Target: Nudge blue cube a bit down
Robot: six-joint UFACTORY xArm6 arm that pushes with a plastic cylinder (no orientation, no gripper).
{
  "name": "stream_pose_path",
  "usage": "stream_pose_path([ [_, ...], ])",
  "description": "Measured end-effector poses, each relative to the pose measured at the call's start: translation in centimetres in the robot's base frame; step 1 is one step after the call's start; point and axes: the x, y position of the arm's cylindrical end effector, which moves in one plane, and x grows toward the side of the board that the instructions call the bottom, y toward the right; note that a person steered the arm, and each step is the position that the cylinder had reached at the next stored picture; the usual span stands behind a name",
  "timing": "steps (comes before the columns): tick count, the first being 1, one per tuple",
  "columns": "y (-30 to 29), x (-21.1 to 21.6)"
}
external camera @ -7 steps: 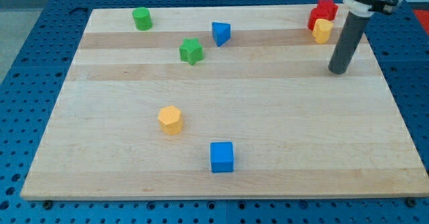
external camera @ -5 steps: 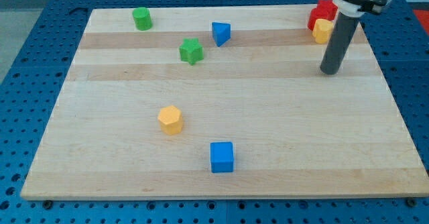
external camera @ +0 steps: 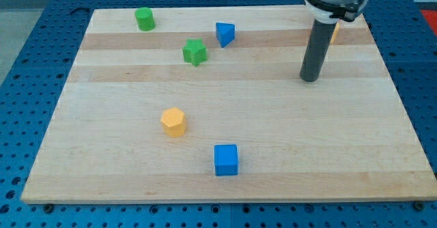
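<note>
Blue cube [external camera: 226, 160] unmoved; my tip [external camera: 310, 78] has slid leftward.

Green cylinder [external camera: 144, 18], green star [external camera: 194, 52], blue triangular block [external camera: 224, 33] and yellow hexagonal block [external camera: 173, 121] lie apart.

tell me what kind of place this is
Probably a robotics lab bench: a wooden board sits on a blue perforated table, with small coloured blocks such as the blue cube, and my tip.

My tip [external camera: 310, 78] stands on the board [external camera: 382, 139] at the far right, well apart from the blue cube [external camera: 226, 160] near the front edge.
</note>
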Motion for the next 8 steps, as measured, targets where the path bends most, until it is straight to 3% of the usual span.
stream_pose_path([
  [8, -3.0, 5.7],
])
